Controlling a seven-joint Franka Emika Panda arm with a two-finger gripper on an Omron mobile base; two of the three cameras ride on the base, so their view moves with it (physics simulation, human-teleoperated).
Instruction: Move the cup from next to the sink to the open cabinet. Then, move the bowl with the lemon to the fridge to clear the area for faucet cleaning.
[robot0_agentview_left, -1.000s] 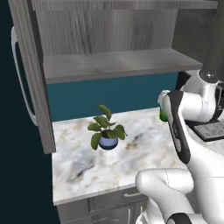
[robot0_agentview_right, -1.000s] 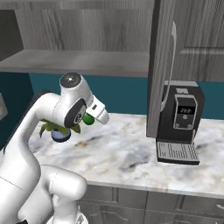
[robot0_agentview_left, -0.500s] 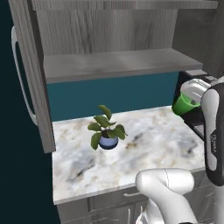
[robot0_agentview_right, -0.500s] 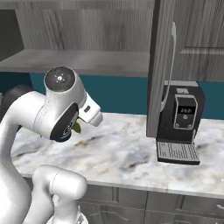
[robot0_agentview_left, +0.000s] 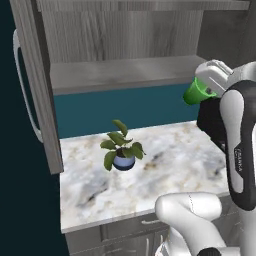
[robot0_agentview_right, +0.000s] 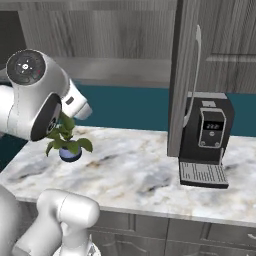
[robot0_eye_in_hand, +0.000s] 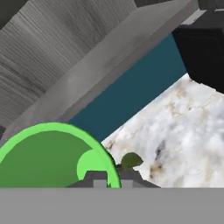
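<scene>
The bright green cup (robot0_agentview_left: 195, 94) hangs tilted in the air at the right, just below the level of the open cabinet's shelf (robot0_agentview_left: 125, 74). My gripper (robot0_agentview_left: 205, 86) is shut on the cup's rim. In the hand view the cup (robot0_eye_in_hand: 48, 157) lies at lower left with my gripper (robot0_eye_in_hand: 110, 178) pinching its rim, and the shelf edge (robot0_eye_in_hand: 109, 57) runs across above it. The cabinet door (robot0_agentview_left: 31, 85) stands open at the left, its curved silver handle (robot0_agentview_left: 22, 95) facing out. The sink, bowl, lemon, fridge and faucet are out of view.
A leafy plant in a small blue pot (robot0_agentview_left: 122, 152) stands on the marble counter (robot0_agentview_left: 170, 170) under the shelf. A black coffee machine (robot0_agentview_right: 207, 137) stands to the right, beside the other open door (robot0_agentview_right: 182, 75). My own arm (robot0_agentview_left: 237, 145) rises at the right.
The arm has risen and carried the cup up from just above the counter to near shelf height. The gripper stayed shut on it.
</scene>
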